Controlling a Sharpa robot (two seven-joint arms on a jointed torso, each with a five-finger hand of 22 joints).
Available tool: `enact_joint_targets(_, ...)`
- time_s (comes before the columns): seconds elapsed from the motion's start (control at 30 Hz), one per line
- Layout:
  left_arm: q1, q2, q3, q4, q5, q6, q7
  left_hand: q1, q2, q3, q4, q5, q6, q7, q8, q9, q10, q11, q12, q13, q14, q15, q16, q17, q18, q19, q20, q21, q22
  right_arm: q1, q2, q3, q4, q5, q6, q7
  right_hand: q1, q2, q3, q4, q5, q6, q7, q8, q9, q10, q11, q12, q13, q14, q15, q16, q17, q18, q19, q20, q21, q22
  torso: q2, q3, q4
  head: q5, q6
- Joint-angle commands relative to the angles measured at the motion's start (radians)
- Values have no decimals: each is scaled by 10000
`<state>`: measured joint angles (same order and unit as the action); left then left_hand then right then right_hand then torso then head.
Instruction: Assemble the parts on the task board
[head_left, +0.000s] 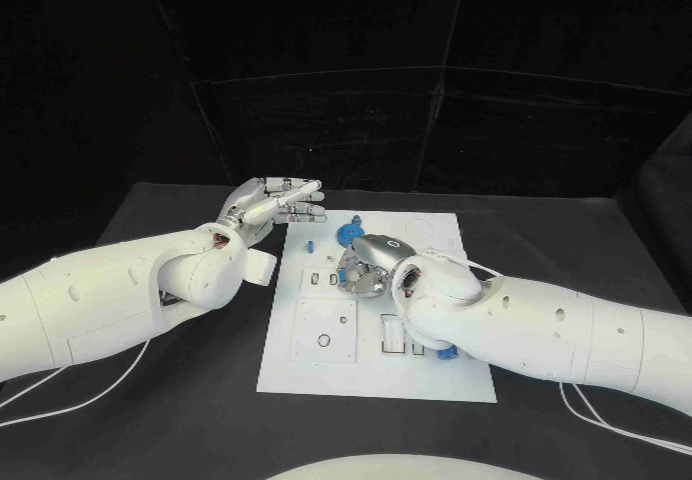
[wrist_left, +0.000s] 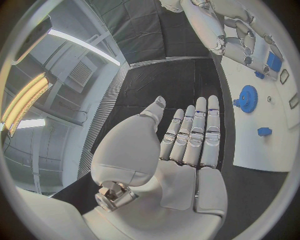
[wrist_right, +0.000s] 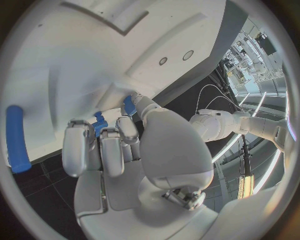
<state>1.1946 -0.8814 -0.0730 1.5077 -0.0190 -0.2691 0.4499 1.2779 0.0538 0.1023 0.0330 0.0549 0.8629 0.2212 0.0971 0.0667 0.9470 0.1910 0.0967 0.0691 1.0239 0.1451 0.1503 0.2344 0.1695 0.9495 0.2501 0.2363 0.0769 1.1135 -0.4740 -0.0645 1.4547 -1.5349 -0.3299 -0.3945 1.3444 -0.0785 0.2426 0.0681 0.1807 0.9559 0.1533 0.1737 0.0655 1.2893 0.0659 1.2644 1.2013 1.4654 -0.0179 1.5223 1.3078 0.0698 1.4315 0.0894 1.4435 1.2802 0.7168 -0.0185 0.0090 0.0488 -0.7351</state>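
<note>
The white task board (head_left: 325, 365) lies in the middle of the table. A blue gear (head_left: 346, 235) stands near its far edge, with a small blue part (head_left: 310, 243) beside it. My left hand (head_left: 274, 205) hovers at the board's far left corner, flat and holding nothing, its fingers (wrist_left: 200, 135) straight and together. The gear (wrist_left: 247, 98) and a small blue part (wrist_left: 264, 131) lie just beyond them. My right hand (head_left: 372, 265) is curled down over the board's middle. Its thumb tip (wrist_right: 139, 102) touches a small blue part (wrist_right: 128, 106); whether it grips that part is hidden.
A blue bar (wrist_right: 17, 137) lies on the board beside my right hand, and a blue piece (head_left: 447, 352) shows at the board's right edge under my right forearm. Slots and holes mark the board's near half (head_left: 325, 340). Black table (head_left: 173, 410) surrounds the board.
</note>
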Motion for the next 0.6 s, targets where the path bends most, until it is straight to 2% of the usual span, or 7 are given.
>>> enact_joint_targets(0.03, 17, 18, 10, 21, -31, 121, 61, 25, 70, 0, -76, 14, 25, 167, -5, 3, 40, 3, -6, 0, -59, 1, -58, 9, 125, 15, 2, -38, -9, -32, 13, -33, -30, -36, 310, -107, -143, -49, -110, 21, 76, -174, 17, -94, -11, -140, 18, -89, -64, 792, 84, -60, 1437, -106, -24, 52, -32, -25, -2, -1, 5, -4, 13)
enact_joint_targets(0.6, 16, 48, 9, 7, -31, 140, 22, 25, 70, 0, -76, 14, 25, 167, -5, 3, 40, 3, -6, 0, -59, 1, -58, 9, 125, 15, 2, -38, -9, -36, 23, -35, -60, -73, -3, -331, -268, -118, -206, 77, 114, -356, 61, -169, 5, -222, 67, -148, -130, 786, 130, -74, 1414, -101, -34, 102, -45, -41, -1, 1, 4, -24, 20)
